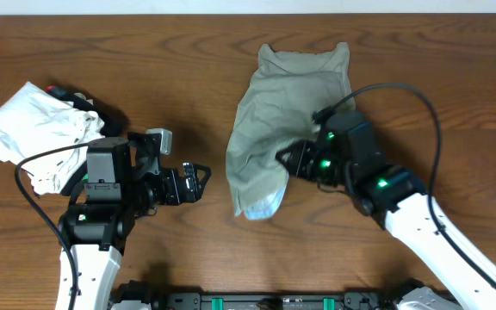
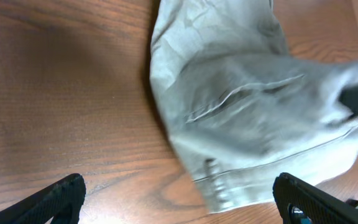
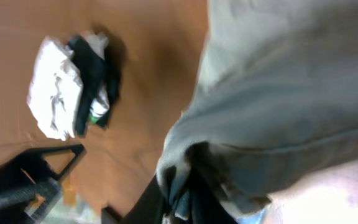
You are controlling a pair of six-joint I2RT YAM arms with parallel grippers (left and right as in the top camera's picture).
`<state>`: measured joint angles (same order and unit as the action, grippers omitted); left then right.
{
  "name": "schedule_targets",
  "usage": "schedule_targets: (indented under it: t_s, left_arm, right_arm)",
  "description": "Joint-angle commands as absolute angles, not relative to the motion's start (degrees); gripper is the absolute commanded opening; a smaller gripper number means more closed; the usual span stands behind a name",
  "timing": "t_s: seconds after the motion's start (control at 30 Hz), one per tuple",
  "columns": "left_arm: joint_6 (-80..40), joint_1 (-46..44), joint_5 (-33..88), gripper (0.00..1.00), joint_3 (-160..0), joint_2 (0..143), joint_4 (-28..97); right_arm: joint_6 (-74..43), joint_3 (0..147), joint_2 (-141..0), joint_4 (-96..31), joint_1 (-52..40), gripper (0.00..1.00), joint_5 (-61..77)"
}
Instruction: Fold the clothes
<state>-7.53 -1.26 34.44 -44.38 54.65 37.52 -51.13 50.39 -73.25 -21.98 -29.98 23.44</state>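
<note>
Two grippers in frame, one loaded. The right gripper (image 1: pixel 284 160) is clenched on a bunched fold of the olive garment (image 1: pixel 287 103). The right wrist view shows the dark fingers (image 3: pixel 182 194) at the bottom with fabric (image 3: pixel 291 93) gathered around them. The pinch point is on the garment's right side, about halfway along its length.

The garment lies mid-table, a little right of centre. It runs from near the far edge down toward the near edge, crumpled rather than flat. At its near end a pale blue lining (image 1: pixel 263 209) shows, turned outward.

The left gripper (image 1: pixel 198 179) is released, jaws spread wide, holding nothing. It sits over bare table (image 1: pixel 188 69) just left of the garment's near end and does not touch it. In the left wrist view both fingers (image 2: pixel 55 199) frame the wood, with the garment (image 2: pixel 247 106) ahead and to the right, seam and pocket slit visible.

A second pile sits at the left edge of the table: a white cloth (image 1: pixel 28 129) in a crumpled heap, with a dark garment (image 1: pixel 89 108) touching its far-right side. It is well apart from the olive one. The right wrist view shows the same pile (image 3: pixel 55 87), blurred.
</note>
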Motion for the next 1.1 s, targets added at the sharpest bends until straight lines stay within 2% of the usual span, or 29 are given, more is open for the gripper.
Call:
schedule_targets:
  t_s: [0.0,0.17,0.33,0.5,0.73,0.83,1.07]
  left_arm:
    - [-7.84,-1.39,35.57,0.98,-45.23,54.68,37.74]
    - [-7.86,-1.39,35.57,0.98,-45.23,54.68,37.71]
    - [-7.86,-1.39,35.59,0.98,-45.23,54.68,37.71]
    - [-7.88,-1.39,35.62,0.98,-45.23,54.68,37.74]
    - [-8.54,-2.31,35.66,0.98,-45.23,54.68,37.74]
    - [-9.17,-4.67,35.62,0.98,-45.23,54.78,37.65]
    - [-10.46,-10.96,35.53,0.98,-45.23,60.16,35.62]
  right_arm:
    - [-53.39,50.35,-75.09,-27.42,-33.08,0.13,27.09]
    - [-47.72,50.35,-75.29,-42.78,-35.33,0.14,26.24]
    - [-46.19,50.35,-75.26,-55.55,-34.83,0.17,15.57]
    - [-46.26,50.35,-75.26,-64.47,-33.69,0.35,1.87]
    - [-47.09,50.35,-75.26,-62.0,-32.21,0.38,-2.81]
    - [-47.05,50.35,-75.29,-59.11,-32.21,0.44,-2.83]
    - [-46.63,50.35,-75.26,-55.9,-32.1,0.45,-3.27]
